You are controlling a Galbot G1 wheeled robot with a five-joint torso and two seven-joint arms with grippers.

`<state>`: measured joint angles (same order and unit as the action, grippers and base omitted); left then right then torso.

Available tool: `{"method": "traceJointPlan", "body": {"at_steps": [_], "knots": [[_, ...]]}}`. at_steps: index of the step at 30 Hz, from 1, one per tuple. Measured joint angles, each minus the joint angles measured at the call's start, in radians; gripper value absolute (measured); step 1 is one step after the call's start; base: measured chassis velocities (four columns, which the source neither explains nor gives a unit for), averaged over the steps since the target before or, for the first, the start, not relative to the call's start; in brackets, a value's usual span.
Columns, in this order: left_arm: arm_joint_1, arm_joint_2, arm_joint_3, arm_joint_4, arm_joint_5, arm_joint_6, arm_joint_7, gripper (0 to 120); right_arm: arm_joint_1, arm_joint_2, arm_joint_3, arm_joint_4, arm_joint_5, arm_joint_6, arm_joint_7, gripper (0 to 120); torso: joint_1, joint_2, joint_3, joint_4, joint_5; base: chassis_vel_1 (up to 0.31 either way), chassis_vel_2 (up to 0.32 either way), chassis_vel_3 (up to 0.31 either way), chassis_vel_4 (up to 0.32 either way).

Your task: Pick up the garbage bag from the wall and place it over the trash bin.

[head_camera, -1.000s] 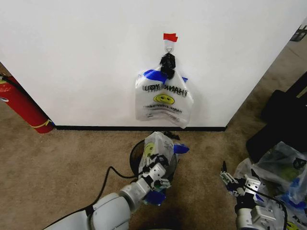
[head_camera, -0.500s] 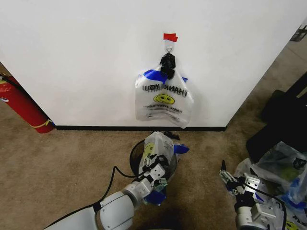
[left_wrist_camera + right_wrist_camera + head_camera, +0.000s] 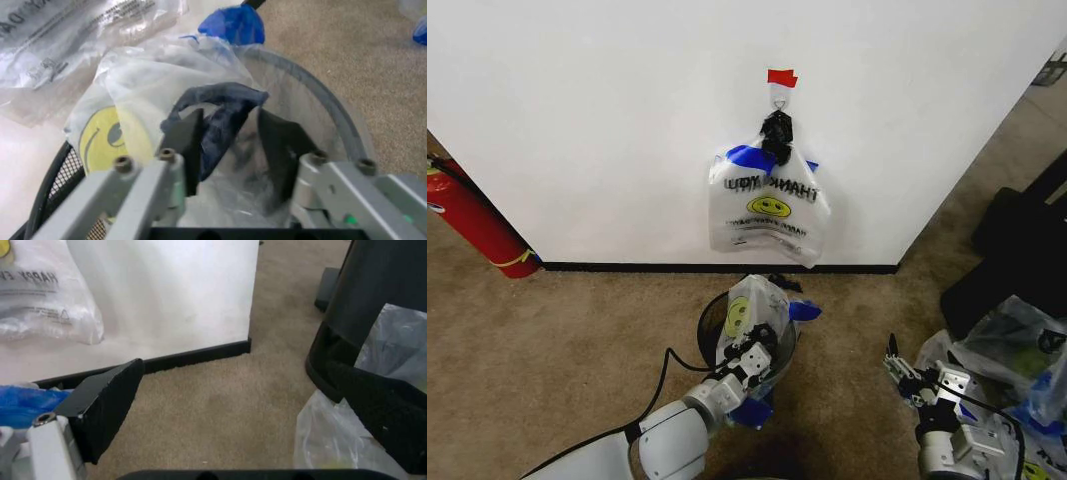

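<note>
- Beige carpet lies below the wall (image 3: 607, 130).
- You see the garbage bag (image 3: 749, 318) draped on the trash bin (image 3: 709, 325) rim.
- Your left gripper (image 3: 754, 362) has fingers apart around a blue handle (image 3: 223, 117).
- If you pull now, the bag could slip off.
- Right gripper (image 3: 914, 385) waits open.

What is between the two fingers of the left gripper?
In the left wrist view, a blue handle of the garbage bag lies between the left gripper fingers.

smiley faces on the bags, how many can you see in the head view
3: one on the bunch hanging on the wall, one on the garbage bag over the trash bin, one at the bottom right edge; others may be hidden.
</note>
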<state>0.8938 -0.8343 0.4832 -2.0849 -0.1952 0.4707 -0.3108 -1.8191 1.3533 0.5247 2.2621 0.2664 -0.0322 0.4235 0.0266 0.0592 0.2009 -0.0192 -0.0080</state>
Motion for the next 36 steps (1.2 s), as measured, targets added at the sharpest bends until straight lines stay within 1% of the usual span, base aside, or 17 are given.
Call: {"method": "traceJointPlan", "body": {"at_steps": [1,3,4,5,7,8,14,17,19,23,24,25,27,29,31,32,36], "knots": [[0.001,-0.001,0.001,0.002,0.0,0.001,-0.001,23,0.0,-0.001,-0.003,0.0,0.0,-0.003,0.0,100,0.0,0.0,0.0,0.0,0.0,0.0,0.0,0.0,0.0],[0.001,-0.002,0.002,0.007,0.0,0.003,-0.001,16,0.001,-0.005,-0.006,0.001,0.005,-0.009,0.0,100,0.0,0.0,0.0,0.0,0.0,0.0,0.0,0.0,0.0],[0.001,-0.002,0.002,0.007,0.0,0.003,-0.001,16,0.001,-0.005,-0.006,0.001,0.005,-0.009,0.0,100,0.0,0.0,0.0,0.0,0.0,0.0,0.0,0.0,0.0],[0.002,-0.002,0.002,0.009,0.0,0.003,-0.001,10,0.003,-0.009,-0.006,0.001,0.008,-0.011,0.0,100,0.0,0.0,0.0,0.0,0.0,0.0,0.0,0.0,0.0],[0.002,-0.002,0.002,0.011,-0.002,0.004,-0.001,2,0.006,-0.017,-0.007,0.001,0.02,-0.019,0.0,100,0.0,0.0,0.0,0.0,0.0,0.0,0.0,0.0,0.0],[0.002,-0.002,0.002,0.013,-0.002,0.004,-0.001,0,0.007,-0.021,-0.007,0.001,0.027,-0.023,0.0,100,0.0,0.0,0.0,0.0,0.0001,0.0,0.0,0.0,0.0],[0.005,-0.004,-0.011,0.013,-0.022,0.003,-0.009,0,0.015,-0.042,-0.016,0.01,0.077,-0.052,0.0,100,0.0,0.0,0.0,-0.0001,0.0,0.0,0.0,0.0,0.0],[0.007,0.001,-0.047,-0.021,-0.084,0.006,-0.028,0,0.029,-0.072,-0.037,0.046,0.196,-0.113,-0.004,100,0.0,0.0,0.0,-0.0001,0.0,0.0,0.0,0.0,0.0],[0.007,0.004,-0.057,-0.032,-0.102,0.01,-0.031,0,0.034,-0.081,-0.041,0.053,0.224,-0.129,-0.008,100,0.0,0.0,0.0,-0.0001,0.0,0.0,0.0,0.0,0.0],[0.008,0.019,-0.097,-0.077,-0.181,0.033,-0.048,0,0.079,-0.159,-0.071,0.081,0.374,-0.202,-0.067,100,0.0,0.0,0.0,-0.0001,0.0,0.0,0.0,0.0,0.0],[0.008,0.019,-0.097,-0.077,-0.181,0.033,-0.048,0,0.079,-0.159,-0.071,0.081,0.374,-0.202,-0.067,100,0.0,0.0,0.0,-0.0001,0.0,0.0,0.0,0.0,0.0],[0.006,0.021,-0.102,-0.083,-0.195,0.037,-0.05,0,0.098,-0.185,-0.079,0.086,0.416,-0.234,-0.083,100,0.0,0.0,0.0,0.0002,0.0001,0.0,0.0,0.0,0.0],[0.001,0.022,-0.106,-0.087,-0.211,0.038,-0.056,0,0.145,-0.231,-0.092,0.087,0.484,-0.296,-0.101,100,0.0,0.0,0.0,-0.0002,-0.0002,0.0,0.0,0.0,0.0],[-0.01,0.019,-0.104,-0.089,-0.233,0.037,-0.063,0,0.2,-0.271,-0.113,0.073,0.538,-0.354,-0.105,100,0.0,0.0,0.0,0.0008,0.0003,0.0,0.0,0.0,0.0],[-0.015,0.018,-0.102,-0.088,-0.238,0.037,-0.064,0,0.209,-0.276,-0.117,0.069,0.547,-0.364,-0.105,100,0.0,0.0,0.0,0.0006,0.0003,0.0,0.0,0.0,0.0],[-0.032,0.014,-0.091,-0.085,-0.249,0.036,-0.065,0,0.236,-0.286,-0.13,0.059,0.568,-0.392,-0.094,100,0.0,0.0,0.0,-0.0002,-0.0002,0.0,0.0,0.0,0.0],[-0.063,0.012,-0.065,-0.082,-0.264,0.035,-0.066,0,0.312,-0.289,-0.167,0.027,0.612,-0.45,-0.028,100,0.0,0.0,0.0,-0.0003,0.0001,0.0,0.0,0.0,0.0]]}}
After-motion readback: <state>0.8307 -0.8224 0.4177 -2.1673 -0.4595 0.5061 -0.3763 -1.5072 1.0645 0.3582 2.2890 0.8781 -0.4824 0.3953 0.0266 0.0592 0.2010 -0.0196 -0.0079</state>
